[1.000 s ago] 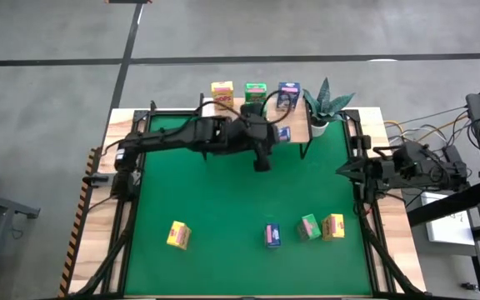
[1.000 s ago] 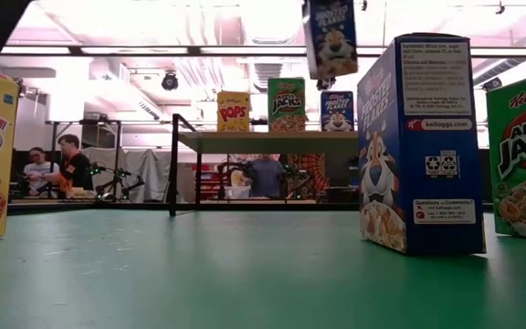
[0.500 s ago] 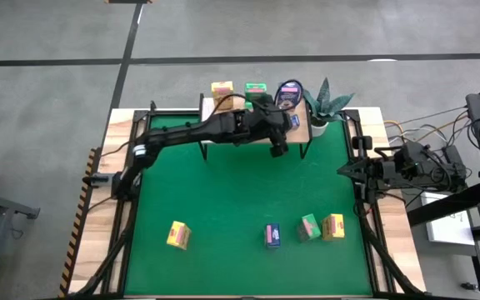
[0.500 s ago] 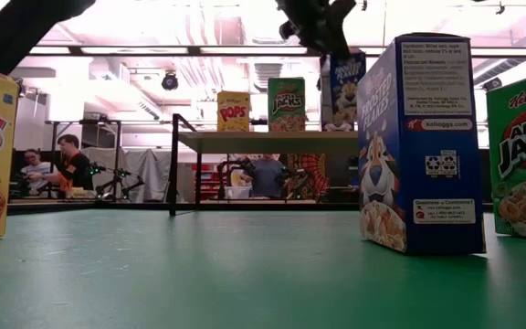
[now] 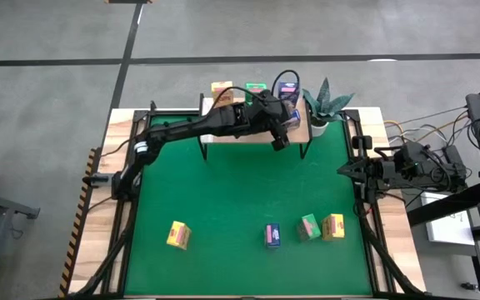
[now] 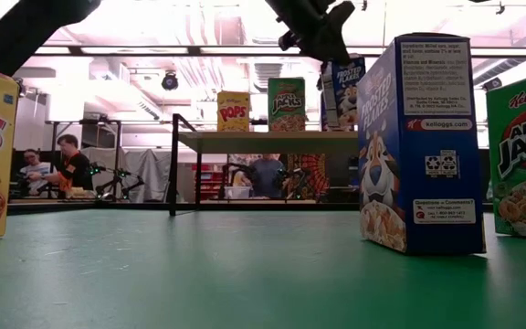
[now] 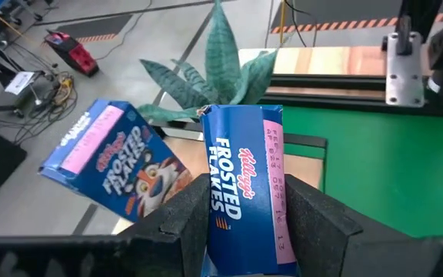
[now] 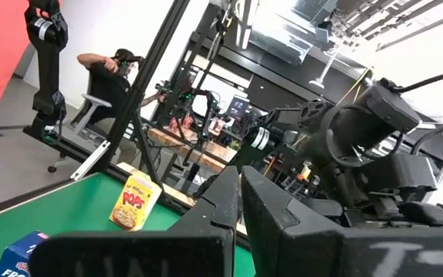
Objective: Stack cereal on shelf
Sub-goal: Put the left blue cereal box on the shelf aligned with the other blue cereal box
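Observation:
My left gripper [image 5: 279,136] reaches over the right part of the shelf [image 5: 212,121] and is shut on a blue Frosted Flakes box [image 7: 243,185]. A second blue box [image 7: 106,161] on the shelf stands upright beside it. A yellow box [image 6: 233,111] and a green box [image 6: 286,104] stand upright on the shelf top [image 6: 263,141]. On the green mat stand a yellow box [image 5: 177,235], a blue box [image 5: 272,235], a green box [image 5: 308,227] and another yellow box [image 5: 333,226]. My right gripper [image 5: 342,172] waits shut at the table's right edge. My left gripper pinches the blue Frosted Flakes box between its two fingers [image 7: 187,211], one on each opposite face, near the box's end closest to the wrist [image 7: 241,231]. The box sticks out forward past the fingers, lifted above the shelf. Whether it touches the second blue box, I cannot tell.
A potted spiky plant [image 5: 325,104] stands at the shelf's right end, just past the held box. The shelf's black legs [image 6: 173,164] rest at the mat's far edge. In the low view the near boxes [image 6: 418,146] block much of the right side. People sit in the room beyond.
My left gripper has carried the blue box from in front of the shelf toward the far edge and right, over the shelf's right part, and down toward the shelf top. The blue box that stood upright on the shelf still does. My right arm kept still.

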`<state>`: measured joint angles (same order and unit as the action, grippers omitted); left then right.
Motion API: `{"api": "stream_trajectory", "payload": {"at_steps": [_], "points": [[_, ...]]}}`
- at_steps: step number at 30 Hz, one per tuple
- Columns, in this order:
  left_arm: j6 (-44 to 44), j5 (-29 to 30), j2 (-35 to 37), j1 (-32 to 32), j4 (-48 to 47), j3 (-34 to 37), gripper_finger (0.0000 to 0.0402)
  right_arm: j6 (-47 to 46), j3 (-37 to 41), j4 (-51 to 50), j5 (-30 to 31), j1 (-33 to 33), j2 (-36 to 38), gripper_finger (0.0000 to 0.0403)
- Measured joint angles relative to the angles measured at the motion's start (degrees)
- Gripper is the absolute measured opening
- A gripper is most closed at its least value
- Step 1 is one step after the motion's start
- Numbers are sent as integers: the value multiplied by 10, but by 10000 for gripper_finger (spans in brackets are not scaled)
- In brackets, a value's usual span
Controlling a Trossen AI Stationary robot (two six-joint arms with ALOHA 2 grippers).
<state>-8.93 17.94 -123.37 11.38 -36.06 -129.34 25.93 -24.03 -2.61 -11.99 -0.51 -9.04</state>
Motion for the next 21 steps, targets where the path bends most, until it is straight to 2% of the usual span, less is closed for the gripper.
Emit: {"api": "stream_trajectory", "payload": {"at_steps": [21], "points": [[-10,-27,-6,15,4,5,138,-1,0,-1,0,0,0,9]]}}
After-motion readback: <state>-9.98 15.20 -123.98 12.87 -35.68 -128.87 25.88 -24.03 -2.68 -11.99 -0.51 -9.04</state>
